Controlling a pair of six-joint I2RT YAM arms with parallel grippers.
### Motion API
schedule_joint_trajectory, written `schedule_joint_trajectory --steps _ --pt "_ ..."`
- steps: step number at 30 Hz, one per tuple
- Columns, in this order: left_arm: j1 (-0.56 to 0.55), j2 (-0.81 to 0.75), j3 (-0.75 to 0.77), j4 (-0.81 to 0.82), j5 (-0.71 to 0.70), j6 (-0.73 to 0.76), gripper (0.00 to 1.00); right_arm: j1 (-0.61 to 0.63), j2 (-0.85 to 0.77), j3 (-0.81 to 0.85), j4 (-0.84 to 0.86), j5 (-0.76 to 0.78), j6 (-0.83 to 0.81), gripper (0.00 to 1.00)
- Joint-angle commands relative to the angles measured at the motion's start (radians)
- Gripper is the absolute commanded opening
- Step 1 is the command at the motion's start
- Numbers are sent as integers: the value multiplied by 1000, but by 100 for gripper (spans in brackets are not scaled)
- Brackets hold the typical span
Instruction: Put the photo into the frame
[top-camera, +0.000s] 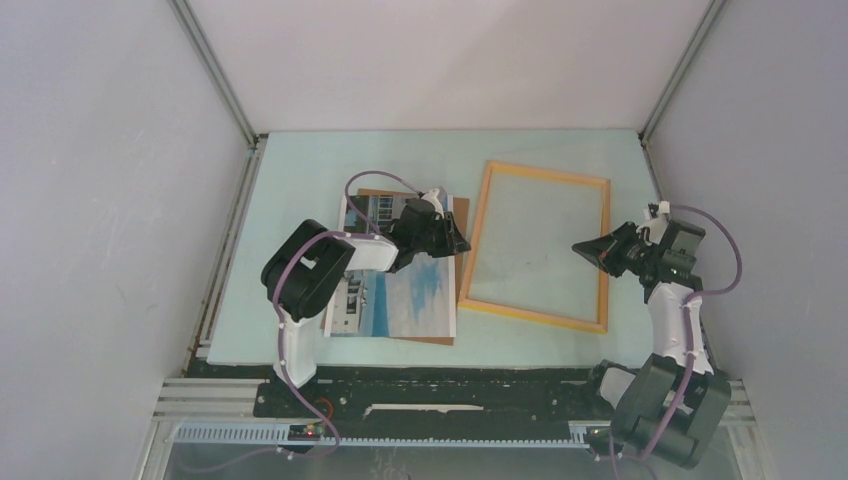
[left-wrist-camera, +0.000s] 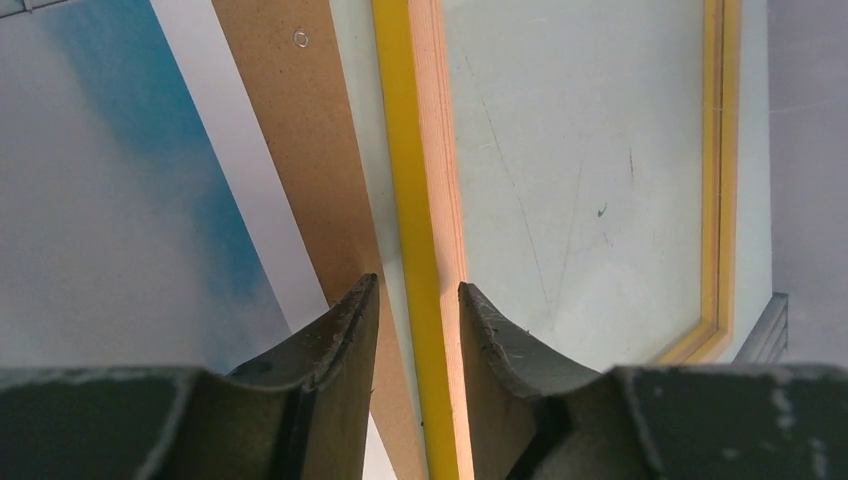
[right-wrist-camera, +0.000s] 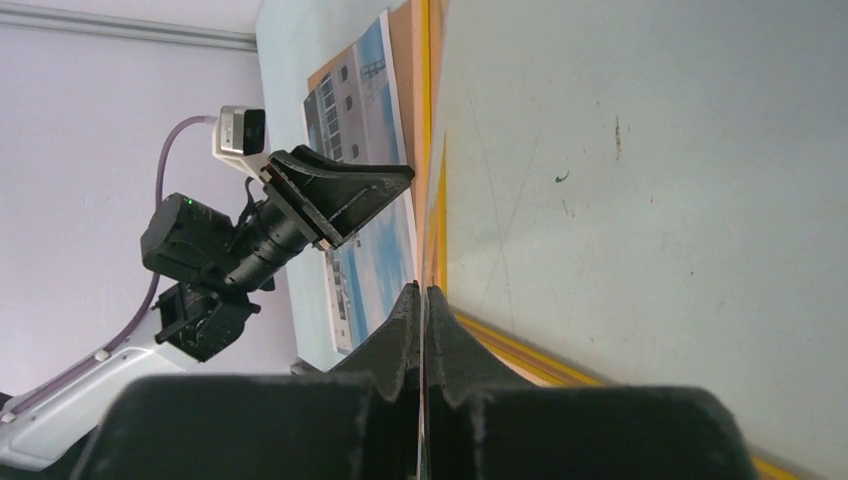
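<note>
The photo (top-camera: 410, 290), a white building under blue sky, lies flat on the brown backing board (top-camera: 461, 215) at the table's centre left. The yellow-orange frame (top-camera: 545, 172) lies flat just to its right. My left gripper (top-camera: 455, 240) hovers at the frame's left rail. In the left wrist view it (left-wrist-camera: 418, 290) is open and straddles that rail (left-wrist-camera: 410, 150), with the photo (left-wrist-camera: 100, 200) to the left. My right gripper (top-camera: 578, 247) hangs over the frame's right half, pointing left. In the right wrist view it (right-wrist-camera: 422, 290) is shut near a corner of the frame (right-wrist-camera: 520, 349).
Pale enclosure walls (top-camera: 100, 200) close in the left, right and back of the light green table (top-camera: 300, 160). Aluminium posts (top-camera: 215, 70) stand at the back corners. A black rail (top-camera: 450, 395) runs along the near edge between the arm bases.
</note>
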Motion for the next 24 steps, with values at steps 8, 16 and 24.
schedule_joint_trajectory --steps 8,16,24 --pt "2 17 45 10 19 2 29 14 -27 -15 10 -52 37 0" --pt "3 39 60 8 32 -1 26 14 -86 -41 -71 -29 -41 0" --pt "2 52 69 8 38 -1 22 40 -129 -58 -79 -27 -61 0"
